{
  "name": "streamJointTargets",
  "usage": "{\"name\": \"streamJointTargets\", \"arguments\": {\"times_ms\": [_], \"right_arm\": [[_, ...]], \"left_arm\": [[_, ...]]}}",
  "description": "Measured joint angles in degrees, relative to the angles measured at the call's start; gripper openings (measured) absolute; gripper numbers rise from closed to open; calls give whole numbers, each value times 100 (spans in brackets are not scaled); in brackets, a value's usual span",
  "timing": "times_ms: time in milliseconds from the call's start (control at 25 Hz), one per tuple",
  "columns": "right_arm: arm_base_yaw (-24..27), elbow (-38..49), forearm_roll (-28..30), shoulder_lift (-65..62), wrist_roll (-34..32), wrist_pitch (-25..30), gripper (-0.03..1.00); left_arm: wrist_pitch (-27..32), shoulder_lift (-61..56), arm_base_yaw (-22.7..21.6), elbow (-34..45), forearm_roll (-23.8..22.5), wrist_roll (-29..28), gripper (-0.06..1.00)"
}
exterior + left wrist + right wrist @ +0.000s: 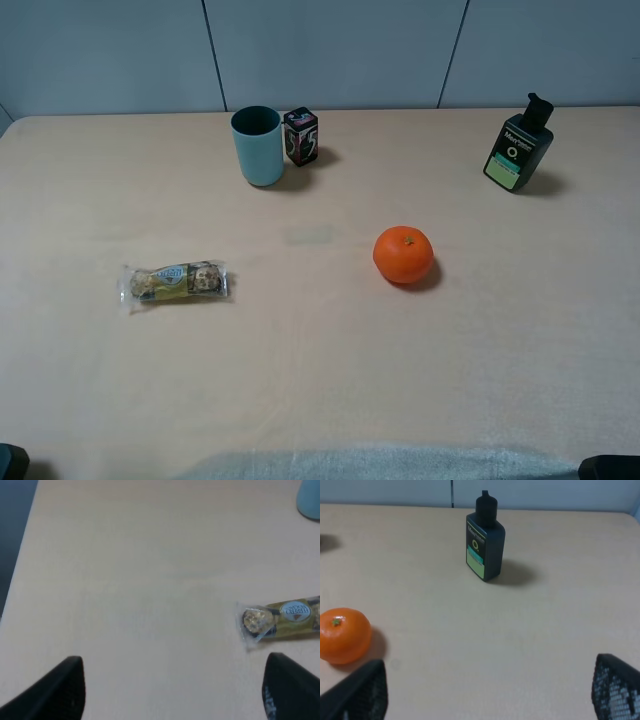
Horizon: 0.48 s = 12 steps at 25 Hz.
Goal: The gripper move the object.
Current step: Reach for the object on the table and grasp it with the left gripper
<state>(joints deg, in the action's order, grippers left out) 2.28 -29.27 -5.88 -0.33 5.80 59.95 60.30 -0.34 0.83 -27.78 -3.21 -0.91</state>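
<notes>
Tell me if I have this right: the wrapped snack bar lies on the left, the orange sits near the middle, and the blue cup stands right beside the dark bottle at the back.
Not quite. The blue cup stands right beside the small printed box; the dark bottle stands apart, far to the right. The exterior high view shows it. The rest holds.

We see soft, even, bright light on the pale beige table (320,380), without glare. In the high view the round orange fruit (403,254) and the dark plastic bottle with a green label (517,150) throw short soft shadows rightward, so light arrives from the left. Our left wrist view is hazy, the black fingers (55,692) of the left gripper (173,659) blurred.
</notes>
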Motion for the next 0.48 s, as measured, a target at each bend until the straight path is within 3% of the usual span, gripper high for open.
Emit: {"name": "streamJointTargets", "arguments": {"times_ms": [480], "right_arm": [[0, 0, 0, 0, 0, 0, 62]], "left_arm": [[0, 0, 0, 0, 0, 0, 72]]}}
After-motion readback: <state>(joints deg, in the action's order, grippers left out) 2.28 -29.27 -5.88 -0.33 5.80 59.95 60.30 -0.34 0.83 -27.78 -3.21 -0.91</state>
